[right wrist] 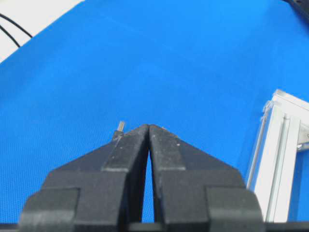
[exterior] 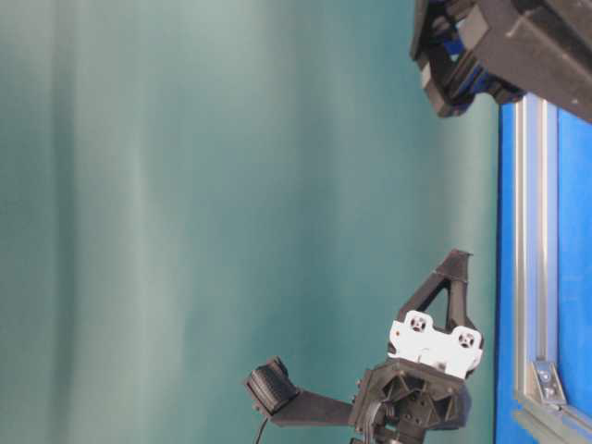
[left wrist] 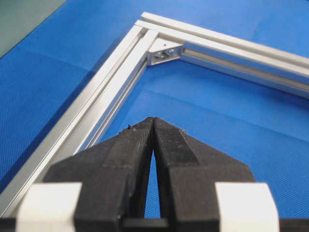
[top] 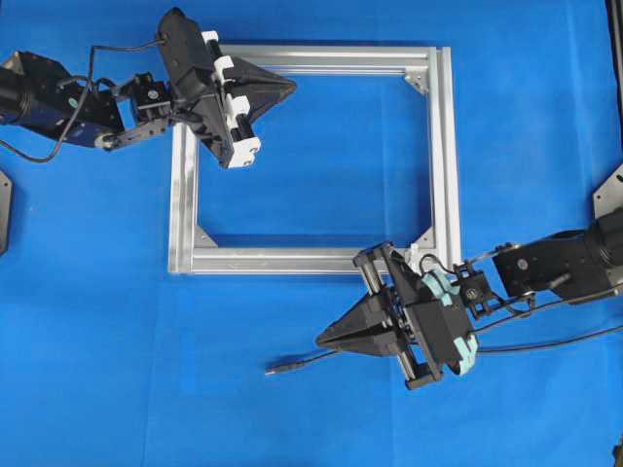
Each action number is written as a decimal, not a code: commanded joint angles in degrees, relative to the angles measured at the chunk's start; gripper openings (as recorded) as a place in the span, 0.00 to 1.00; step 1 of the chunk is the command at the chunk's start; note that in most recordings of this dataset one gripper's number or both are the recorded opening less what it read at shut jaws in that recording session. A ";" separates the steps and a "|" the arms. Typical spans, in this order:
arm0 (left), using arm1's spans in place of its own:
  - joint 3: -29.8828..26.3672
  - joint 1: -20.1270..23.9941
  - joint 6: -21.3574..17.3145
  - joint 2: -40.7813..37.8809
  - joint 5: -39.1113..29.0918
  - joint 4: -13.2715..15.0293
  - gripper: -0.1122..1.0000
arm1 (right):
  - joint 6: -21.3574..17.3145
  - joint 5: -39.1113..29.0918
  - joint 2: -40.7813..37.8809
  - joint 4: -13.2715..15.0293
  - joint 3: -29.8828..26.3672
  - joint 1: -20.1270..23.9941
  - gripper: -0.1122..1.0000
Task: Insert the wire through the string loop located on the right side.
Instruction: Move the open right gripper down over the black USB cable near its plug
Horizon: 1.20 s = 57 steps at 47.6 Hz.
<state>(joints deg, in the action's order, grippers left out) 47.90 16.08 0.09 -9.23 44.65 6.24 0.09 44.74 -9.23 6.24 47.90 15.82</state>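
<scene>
The wire (top: 545,342) is a thin black cable running in from the right across the blue mat and under my right gripper (top: 319,341). It ends in a small dark plug (top: 274,369). My right gripper (right wrist: 148,125) is shut with nothing between its fingers, hovering just in front of the silver frame's near rail. The plug tip (right wrist: 119,126) peeks out just left of its fingertips. My left gripper (top: 292,88) is shut and empty just inside the frame's far rail, also seen in the left wrist view (left wrist: 153,119). I cannot make out the string loop.
The rectangular silver aluminium frame (top: 443,146) lies flat on the blue mat (top: 97,341), with triangular brackets in its corners (left wrist: 164,50). Its near left end shows in the right wrist view. The right arm's wrist (top: 438,311) covers the frame's near right corner.
</scene>
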 commanded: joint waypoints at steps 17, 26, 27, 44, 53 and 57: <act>-0.70 -0.26 -0.44 1.85 0.09 -1.23 0.10 | -1.58 -3.52 2.72 0.00 -1.67 1.41 0.05; -0.35 -0.35 -0.53 2.02 0.18 -1.32 0.10 | -3.69 -4.92 2.90 0.00 -1.32 1.58 0.05; -0.35 -0.26 -0.70 1.93 0.26 -1.41 0.10 | -3.96 -5.27 2.90 0.00 -1.41 1.58 0.05; -0.62 -0.26 -1.67 2.02 0.35 -1.32 0.10 | -7.21 -6.59 2.81 -1.32 -1.41 1.58 0.74; -0.53 -0.26 -1.58 2.02 0.26 -1.32 0.10 | -7.12 -6.59 2.20 -2.29 -1.58 1.58 0.85; -0.44 -0.26 -1.58 1.93 0.18 -1.41 0.10 | -7.12 -6.50 0.97 -3.08 -2.02 1.67 0.87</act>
<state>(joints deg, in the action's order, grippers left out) 47.99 15.82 -1.49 -9.14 44.47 5.10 -7.03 38.06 -8.26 3.87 47.11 17.23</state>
